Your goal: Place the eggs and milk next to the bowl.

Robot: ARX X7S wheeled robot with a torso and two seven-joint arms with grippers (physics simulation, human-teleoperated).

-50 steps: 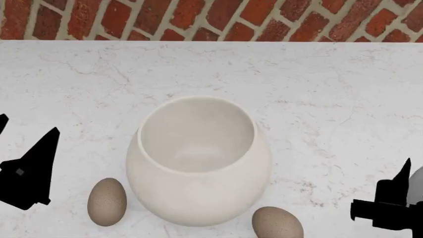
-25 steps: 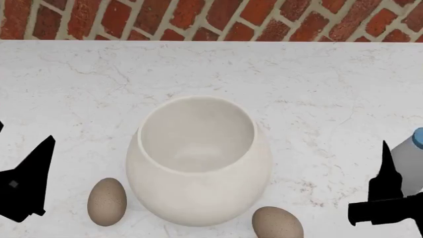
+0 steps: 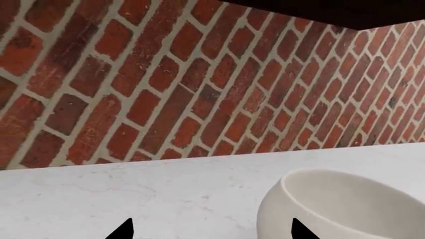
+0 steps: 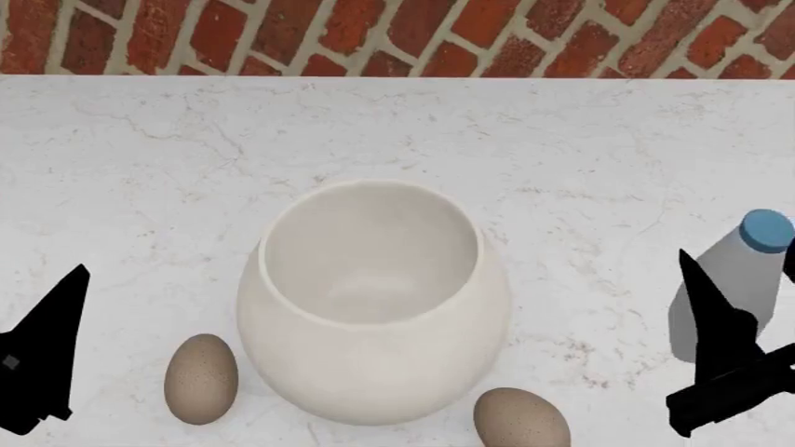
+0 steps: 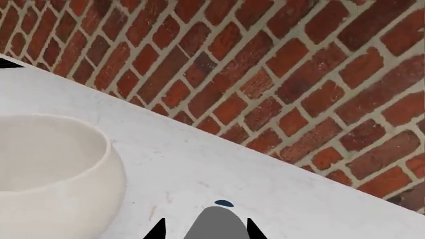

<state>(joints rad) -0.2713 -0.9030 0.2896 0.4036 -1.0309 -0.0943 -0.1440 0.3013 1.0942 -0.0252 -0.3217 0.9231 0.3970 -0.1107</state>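
Note:
The cream-white bowl (image 4: 372, 307) stands mid-counter and also shows in both wrist views (image 3: 345, 209) (image 5: 47, 174). One speckled egg (image 4: 201, 377) lies at its front left, another egg (image 4: 522, 419) at its front right. The milk (image 4: 733, 284), pale grey with a blue cap (image 4: 766, 230), hangs tilted to the bowl's right with my right gripper (image 4: 739, 256) shut on it. The right wrist view shows the milk (image 5: 214, 224) between the tips of that gripper (image 5: 204, 231). My left gripper (image 3: 211, 231) is open and holds nothing; one of its fingers (image 4: 50, 345) shows left of the left egg.
A white marble counter (image 4: 559, 140) runs back to a red brick wall (image 4: 397, 37). Bare counter lies behind the bowl and between the bowl and the milk.
My right gripper has carried the milk up and leftward into view, closer to the bowl. The left gripper has drawn back toward the near left. Bowl and eggs have not moved.

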